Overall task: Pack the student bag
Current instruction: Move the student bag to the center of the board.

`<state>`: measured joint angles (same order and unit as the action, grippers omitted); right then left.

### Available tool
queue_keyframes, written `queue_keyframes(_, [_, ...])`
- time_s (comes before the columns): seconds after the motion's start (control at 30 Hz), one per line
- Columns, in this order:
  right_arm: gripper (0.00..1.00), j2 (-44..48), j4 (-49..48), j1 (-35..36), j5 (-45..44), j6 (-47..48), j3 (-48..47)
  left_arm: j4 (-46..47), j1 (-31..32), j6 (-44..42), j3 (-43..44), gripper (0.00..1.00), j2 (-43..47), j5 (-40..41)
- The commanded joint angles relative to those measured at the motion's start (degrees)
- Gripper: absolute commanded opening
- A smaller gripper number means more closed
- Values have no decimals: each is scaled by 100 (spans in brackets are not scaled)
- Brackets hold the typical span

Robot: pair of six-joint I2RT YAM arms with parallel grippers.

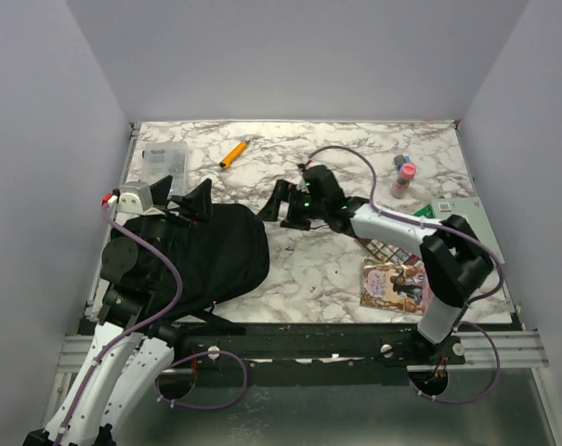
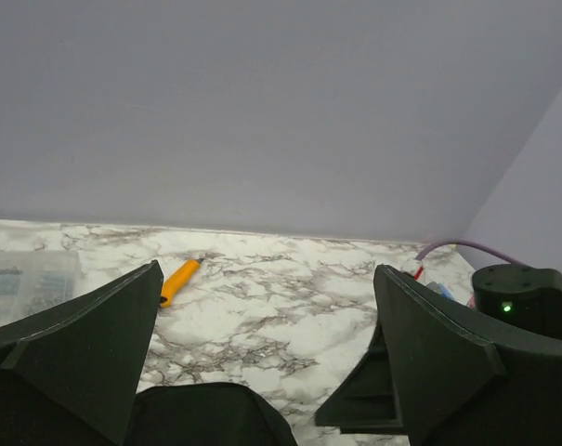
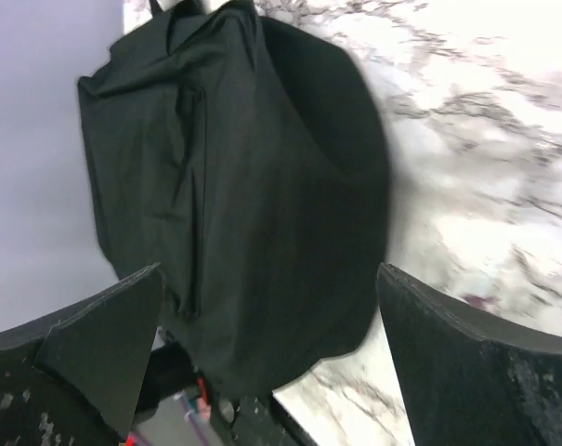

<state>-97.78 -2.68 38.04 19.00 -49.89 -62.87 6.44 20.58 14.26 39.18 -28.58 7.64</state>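
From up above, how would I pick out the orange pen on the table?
Start at the marble table and look toward its far side, just past the big black bag. There, seen from above, the pen lies slanted to the right of a clear box. It is the only bright orange thing there, slim and short, alone on bare marble.

No legible txt anywhere
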Motion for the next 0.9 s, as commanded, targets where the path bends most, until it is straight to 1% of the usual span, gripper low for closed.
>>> queue_keyframes(0.0, [100,-723,1062,920,-1717,508,-977,-125,-45,50,49,98,-18,-209])
queue_keyframes(0.1, [99,-1229,2092,1519,-3306,855,-1782,-156,-45,63,63,98,-28,-227])
queue_keyframes(0.17, [97,-1582,2529,1756,-4011,1100,-2170,-164,-45,78,64,98,-36,-262])
queue_keyframes(0.2, [94,-1715,2712,1812,-4181,1187,-2336,-178,-45,77,78,98,-51,-283])
queue_keyframes(0.33, [76,-2087,3083,1905,-4643,1393,-2598,-194,-45,86,97,98,-109,-298])
queue_keyframes(0.4, [63,-2114,3116,1927,-4861,1489,-2564,-197,-45,83,88,98,-129,-289])
queue_keyframes(0.47, [37,-2004,3094,1942,-5139,1591,-2437,-204,-45,77,94,98,-150,-297])
queue_keyframes(0.5, [30,-1928,3060,1948,-5343,1615,-2324,-198,-45,83,91,98,-163,-298])
queue_keyframes(0.53, [25,-1817,2991,1945,-5550,1676,-2209,-201,-45,79,94,98,-180,-300])
queue_keyframes(0.57, [24,-1699,2866,1942,-5673,1787,-2045,-210,-45,80,90,98,-198,-313])
queue_keyframes(0.63, [19,-1402,2527,1937,-5880,2104,-1678,-216,-46,86,110,98,-244,-350])
queue_keyframes(0.67, [14,-1234,2368,1928,-5976,2294,-1504,-220,-45,94,108,98,-260,-366])
queue_keyframes(0.73, [9,-943,2130,1861,-6151,2634,-1109,-228,-45,116,114,98,-315,-391])
queue_keyframes(0.77, [7,-794,2013,1785,-6094,2876,-961,-223,-45,112,109,98,-348,-395])
queue_keyframes(0.87, [6,-253,1338,1385,-5146,3823,-239,-235,-45,137,108,98,-474,-410])
